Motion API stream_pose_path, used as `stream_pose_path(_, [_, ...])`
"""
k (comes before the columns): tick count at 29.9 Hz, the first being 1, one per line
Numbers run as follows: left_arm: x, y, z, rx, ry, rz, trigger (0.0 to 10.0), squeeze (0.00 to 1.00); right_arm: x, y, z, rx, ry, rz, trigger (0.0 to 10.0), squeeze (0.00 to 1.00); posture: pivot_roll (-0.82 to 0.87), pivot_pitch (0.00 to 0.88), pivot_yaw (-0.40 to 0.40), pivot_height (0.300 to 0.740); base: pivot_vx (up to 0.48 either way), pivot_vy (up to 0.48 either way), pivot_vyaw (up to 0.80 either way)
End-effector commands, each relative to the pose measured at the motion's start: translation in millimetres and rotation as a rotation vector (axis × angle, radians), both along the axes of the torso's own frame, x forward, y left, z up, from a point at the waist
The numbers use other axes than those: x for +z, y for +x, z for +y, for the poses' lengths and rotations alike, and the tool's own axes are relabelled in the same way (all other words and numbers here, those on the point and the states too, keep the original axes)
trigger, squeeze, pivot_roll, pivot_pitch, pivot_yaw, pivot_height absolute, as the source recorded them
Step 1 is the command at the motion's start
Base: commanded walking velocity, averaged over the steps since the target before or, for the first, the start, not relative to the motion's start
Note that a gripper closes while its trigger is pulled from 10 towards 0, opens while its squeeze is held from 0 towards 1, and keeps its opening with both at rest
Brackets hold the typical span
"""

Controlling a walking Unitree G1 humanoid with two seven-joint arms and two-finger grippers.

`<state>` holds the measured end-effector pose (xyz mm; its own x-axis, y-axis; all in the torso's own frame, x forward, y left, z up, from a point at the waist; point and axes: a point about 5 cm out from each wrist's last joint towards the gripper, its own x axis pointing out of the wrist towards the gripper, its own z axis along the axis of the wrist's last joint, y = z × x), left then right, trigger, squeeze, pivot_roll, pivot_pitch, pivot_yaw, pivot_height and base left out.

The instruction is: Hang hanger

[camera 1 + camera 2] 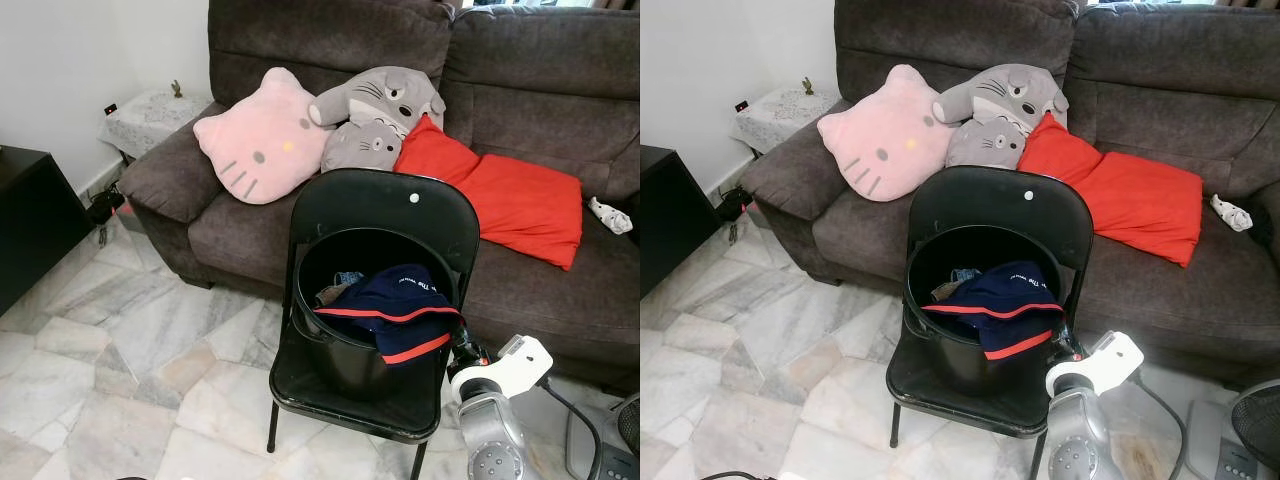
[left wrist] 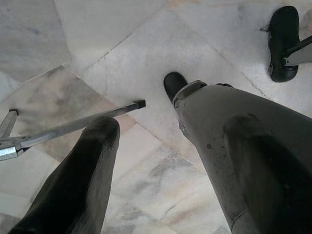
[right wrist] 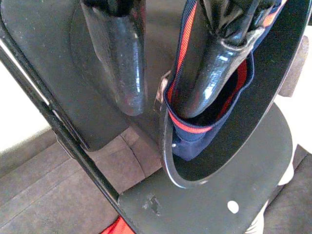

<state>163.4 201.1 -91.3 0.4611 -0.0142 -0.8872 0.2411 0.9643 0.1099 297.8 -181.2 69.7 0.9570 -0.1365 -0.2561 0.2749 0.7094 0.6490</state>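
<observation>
One black bucket [image 1: 345,368] on the seat of a black folding chair [image 1: 385,205] before a brown sofa [image 1: 540,90]. Inside, a navy garment [image 1: 395,300] with red trim, draped over the near rim, atop other clothes.

Right eye: same bucket, same load.

Left wrist: left gripper [image 2: 141,109] over marble floor [image 2: 146,39], fingers spread, holding nothing; thin metal bar [image 2: 73,126] below.

Right wrist: right gripper [image 3: 160,105] astride the bucket rim, fingers parted, one outside the wall, one inside against the garment.

Cannot tell where the hanger is.

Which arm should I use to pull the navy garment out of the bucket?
Right. The right gripper is already at the bucket rim, fingers open astride the navy garment. The left gripper hangs low over the floor tiles.
</observation>
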Motion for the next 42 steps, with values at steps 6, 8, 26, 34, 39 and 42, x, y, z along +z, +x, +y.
stream_pose_path(6, [-2.8,-8.3,5.1,-0.006,0.022,0.038,10.0,0.00,-0.2,2.8,2.2,0.045,-0.077,0.030,10.0,0.00,-0.11,0.098,0.040,0.740,0.000,0.000,0.00])
stream_pose_path(8, [-2.8,-8.4,5.2,-0.006,0.022,0.039,10.0,0.00,1.2,5.0,1.4,0.068,-0.141,0.057,10.0,0.00,-0.11,0.098,0.040,0.740,0.000,0.000,0.00])
stream_pose_path(26, [-2.9,-8.4,5.1,-0.006,0.021,0.039,10.0,0.00,3.7,6.0,-1.0,0.072,-0.198,0.070,10.0,0.00,-0.11,0.100,0.039,0.740,0.000,0.000,0.00])
stream_pose_path(34, [-2.9,-8.4,5.1,-0.006,0.021,0.039,10.0,0.00,3.7,6.0,-1.0,0.072,-0.198,0.070,10.0,0.00,-0.11,0.100,0.039,0.740,0.000,0.000,0.00])
stream_pose_path(39, [-2.9,-8.4,5.1,-0.006,0.021,0.039,10.0,0.00,3.7,6.0,-1.0,0.072,-0.198,0.070,10.0,0.00,-0.11,0.100,0.039,0.740,0.000,0.000,0.00])
stream_pose_path(42, [-2.9,-8.4,5.1,-0.006,0.021,0.039,10.0,0.00,3.7,6.0,-1.0,0.072,-0.198,0.070,10.0,0.00,-0.11,0.100,0.039,0.740,0.000,0.000,0.00])
